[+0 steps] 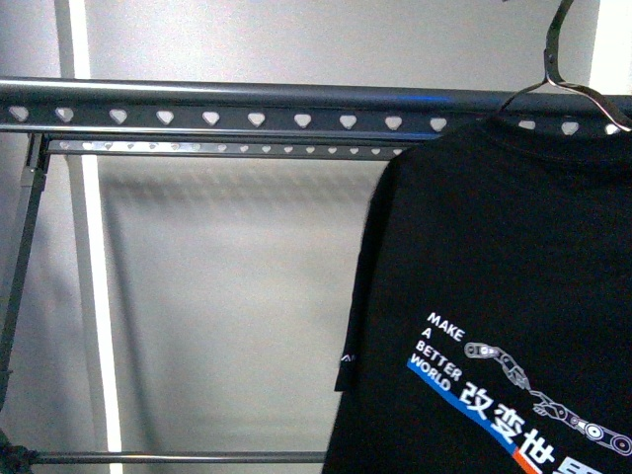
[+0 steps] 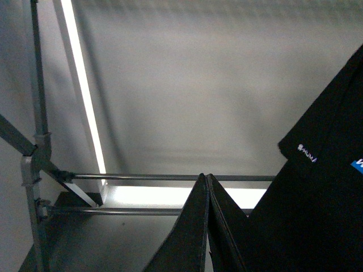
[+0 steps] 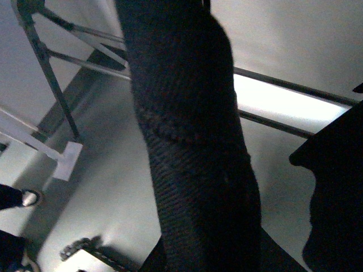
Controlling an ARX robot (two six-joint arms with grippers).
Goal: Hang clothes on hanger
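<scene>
A dark grey rack rail (image 1: 247, 99) runs level from left to right across the top of the front view, its long axis horizontal, with a row of heart-shaped holes (image 1: 256, 118) along its face. Just below it lies a second, thinner rail (image 1: 247, 149) with smaller hearts. A slanted grey leg (image 1: 25, 257) drops at the left, and a thin lower bar (image 1: 178, 457) crosses near the bottom. Behind is a pale wall (image 1: 227, 296) with a bright vertical light strip (image 1: 99, 296).

The black T-shirt (image 1: 494, 257) hangs at the right on a wire coat hanger (image 1: 553, 59). The hanger's hook rises above the rail and out of the frame. The collar is up and the body falls straight down, covering the rail's right end. In white it reads "MAKE A BETTER WORLD" (image 1: 441, 346), stacked in four short lines. Beside that is a robot-arm graphic (image 1: 543, 395), a blue stripe sloping down to the right, and white Chinese characters. A small white sleeve logo is too small to read.

The left hand (image 2: 207, 182) is away from the shirt, fingers pressed together and holding nothing.

In the right wrist view a thick column of dark ribbed fabric (image 3: 187, 141) fills the middle, so I cannot tell how the right hand stands. A shoe (image 3: 29, 198) shows on the floor.
</scene>
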